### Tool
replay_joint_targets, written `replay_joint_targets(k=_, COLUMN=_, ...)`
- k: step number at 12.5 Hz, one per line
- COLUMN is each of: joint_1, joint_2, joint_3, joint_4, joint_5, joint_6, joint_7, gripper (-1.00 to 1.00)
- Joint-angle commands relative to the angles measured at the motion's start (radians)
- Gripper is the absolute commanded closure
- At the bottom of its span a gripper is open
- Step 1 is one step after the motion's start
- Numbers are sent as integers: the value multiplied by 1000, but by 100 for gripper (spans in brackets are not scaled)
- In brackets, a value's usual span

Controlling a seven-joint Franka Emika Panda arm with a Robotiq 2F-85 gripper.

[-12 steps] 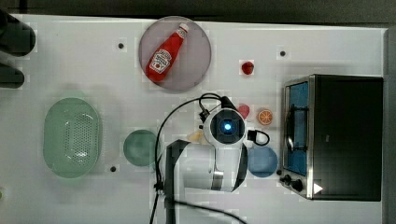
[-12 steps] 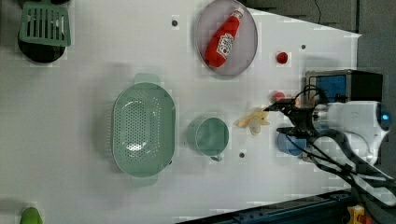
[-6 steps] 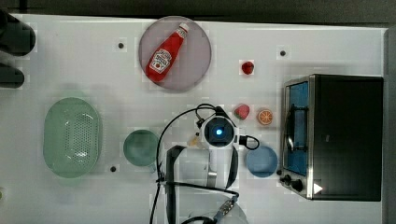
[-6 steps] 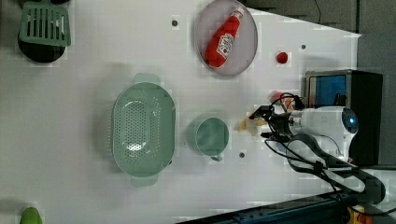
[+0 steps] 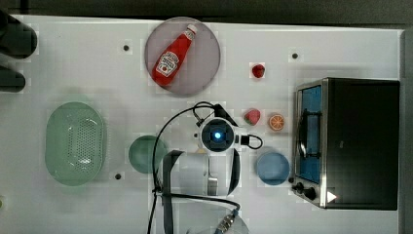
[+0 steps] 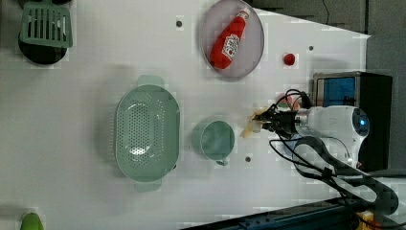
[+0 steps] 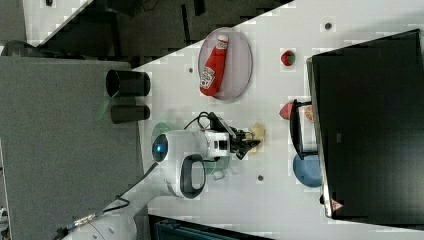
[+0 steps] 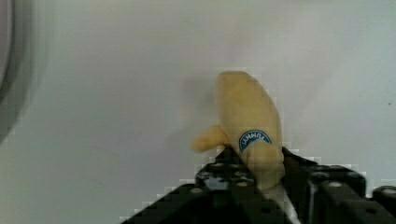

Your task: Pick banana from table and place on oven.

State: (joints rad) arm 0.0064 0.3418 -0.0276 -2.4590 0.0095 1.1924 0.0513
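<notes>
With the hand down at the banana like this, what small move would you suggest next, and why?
Probably a short straight lift. In the wrist view the hand has its fingers on either side of the banana, which appears gripped but lies low over the white table. Raising it first should let it clear the strawberry, the orange slice and the blue bowl on the way to the oven.

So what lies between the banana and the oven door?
In the right view, the stretch between the banana and the oven is bare white table; a strawberry sits just off the line.
</notes>
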Motion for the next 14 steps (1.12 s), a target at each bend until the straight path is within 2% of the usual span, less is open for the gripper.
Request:
replay_joint_targets(k=1, joint_1=-16, joint_2=-31, joint_3=-15, joint_4=4, joint_5=-2, joint_6=-10, joint_7=42, gripper=64)
replay_joint_targets(k=4, joint_1=-16, joint_2=-145, joint_3=-6, joint_4=7, joint_5=-2, joint_6=-28, joint_7=42, gripper=64)
replay_joint_targets(k=6, joint_1=-16, joint_2=-277, joint_3=-2, joint_4=20, joint_5=-2, joint_6=-128, joint_7=41, gripper=64)
replay_joint_targets(k=10, joint_1=-15, joint_2=-529, joint_3=6, joint_4=131, joint_5=-2, joint_6=-550, joint_7=41, gripper=64)
replay_joint_targets(k=14, joint_1=-22, joint_2=-641, joint_3=-12, joint_4=283, joint_5=-2, joint_6=-879, joint_7=39, gripper=64)
